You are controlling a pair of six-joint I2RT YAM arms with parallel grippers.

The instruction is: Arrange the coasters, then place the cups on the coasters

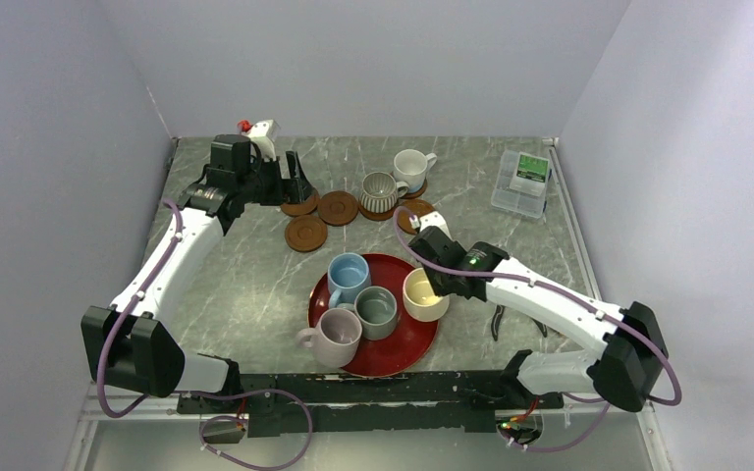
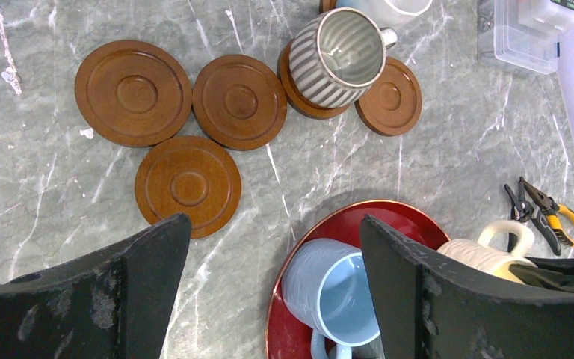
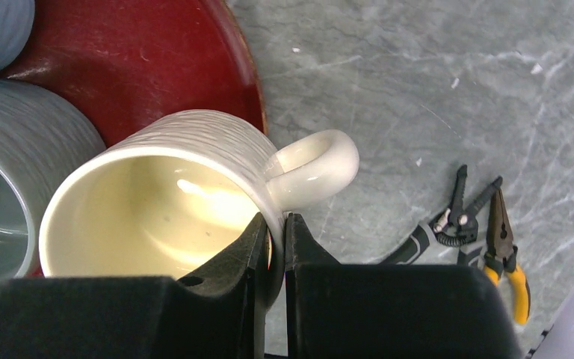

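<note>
Cream-yellow cup: is sitting at the right edge of the red tray, with its handle pointing away from the tray. I cannot tell whether it is resting on the tray or lifting clear.
Right gripper: is clamping that cup's wall just beside the handle, one finger inside the rim and one outside.
Cups on the tray: the light blue cup, grey-green cup and pale lilac cup are standing upright on the tray, close together.
Cups finished: the ribbed cup and the white cup are each sitting on a coaster beyond the tray's far edge.
Bare coasters: a cluster of three coasters is lying beyond the tray's far-left edge, with the discs touching. A lone coaster is lying just beyond the tray's far edge, against the ribbed cup's coaster.
Left gripper: is hanging above the table beyond the tray's far-left edge, near the cluster, with its jaws wide apart and gripping nothing.
Progress: two of the six cups are looking done and a third is being taken in hand. Four bare coasters are matching the four cups left, though bunched rather than evenly spaced.
Surroundings: pliers are lying to the right of the tray, and a clear plastic box is sitting well beyond its far-right edge.
</note>
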